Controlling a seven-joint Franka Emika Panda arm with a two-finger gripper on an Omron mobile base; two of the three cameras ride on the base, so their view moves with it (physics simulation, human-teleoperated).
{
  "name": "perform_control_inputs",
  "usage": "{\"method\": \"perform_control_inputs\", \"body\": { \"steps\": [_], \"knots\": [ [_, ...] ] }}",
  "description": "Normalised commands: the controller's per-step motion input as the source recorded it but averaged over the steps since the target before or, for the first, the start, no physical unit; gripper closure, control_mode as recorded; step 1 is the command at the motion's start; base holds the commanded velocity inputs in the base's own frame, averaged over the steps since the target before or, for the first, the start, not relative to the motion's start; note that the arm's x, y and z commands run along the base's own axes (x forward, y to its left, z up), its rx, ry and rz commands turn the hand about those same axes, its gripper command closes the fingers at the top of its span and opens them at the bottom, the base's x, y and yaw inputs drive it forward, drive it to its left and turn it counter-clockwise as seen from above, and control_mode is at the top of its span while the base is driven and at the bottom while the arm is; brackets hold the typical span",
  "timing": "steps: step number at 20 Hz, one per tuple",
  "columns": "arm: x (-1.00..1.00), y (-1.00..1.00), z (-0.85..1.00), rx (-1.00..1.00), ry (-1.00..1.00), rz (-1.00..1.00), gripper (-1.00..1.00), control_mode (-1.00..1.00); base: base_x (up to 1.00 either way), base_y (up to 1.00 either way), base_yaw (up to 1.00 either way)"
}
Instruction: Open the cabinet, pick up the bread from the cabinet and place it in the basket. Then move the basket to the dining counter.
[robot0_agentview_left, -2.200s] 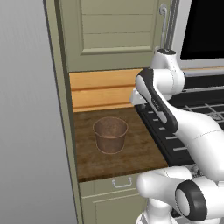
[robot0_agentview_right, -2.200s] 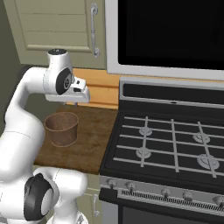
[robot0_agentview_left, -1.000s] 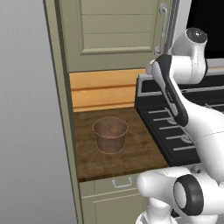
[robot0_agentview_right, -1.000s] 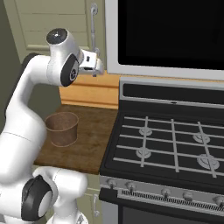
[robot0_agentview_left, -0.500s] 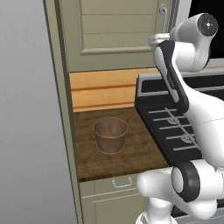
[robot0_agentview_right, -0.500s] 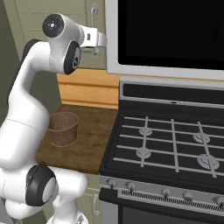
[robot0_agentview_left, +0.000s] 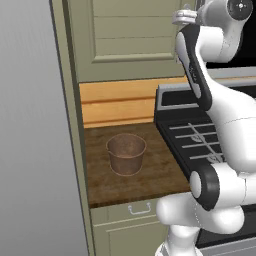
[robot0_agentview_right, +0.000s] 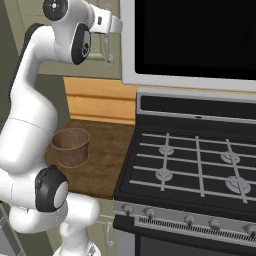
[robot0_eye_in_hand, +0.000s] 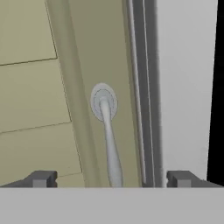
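Facing cabinet (robot0_eye_in_hand: 35, 87) door, gripper (robot0_eye_in_hand: 111, 178) spread wide astride grey bar handle (robot0_eye_in_hand: 109, 140), no legible labels, basket (robot0_agentview_left: 126, 153) on wood worktop (robot0_agentview_left: 160, 175) beside stove (robot0_agentview_right: 200, 165)

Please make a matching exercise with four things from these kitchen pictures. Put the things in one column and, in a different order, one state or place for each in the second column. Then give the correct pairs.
Things:
1. cabinet door
2. basket
3. end effector
4. stove

States or places:
A. open, pointing at the door handle
B. closed
C. right of the wooden worktop
D. standing upright on the worktop, with nothing in it

Pairs: 1-B, 2-D, 3-A, 4-C
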Motion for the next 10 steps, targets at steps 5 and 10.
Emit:
{"method": "perform_control_inputs", "body": {
  "steps": [5,10],
  "knots": [
    [0.36,-0.04,-0.04,0.03,0.08,0.0,-1.0,-1.0,0.0,0.0,0.0],
    [0.26,-0.02,-0.23,0.0,0.07,0.0,-1.0,-1.0,0.0,0.0,0.0]
  ]
}}
